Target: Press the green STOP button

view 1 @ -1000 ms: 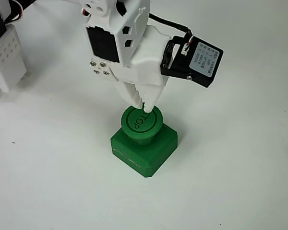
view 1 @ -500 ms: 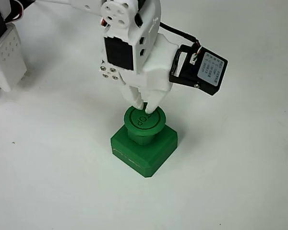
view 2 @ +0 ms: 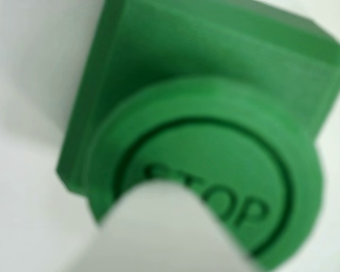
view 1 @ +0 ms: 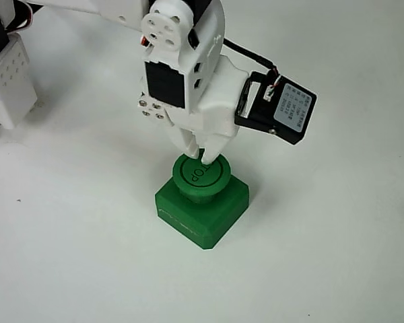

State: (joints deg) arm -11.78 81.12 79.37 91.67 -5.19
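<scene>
We see the clenched fingers (view 1: 203, 156) touching the far edge of the green STOP button (view 1: 199, 173); we judge a straight downward push nearer centre works best

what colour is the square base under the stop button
Green, same as the round plastic cap; the square chamfered base shows best in the fixed view.
</scene>
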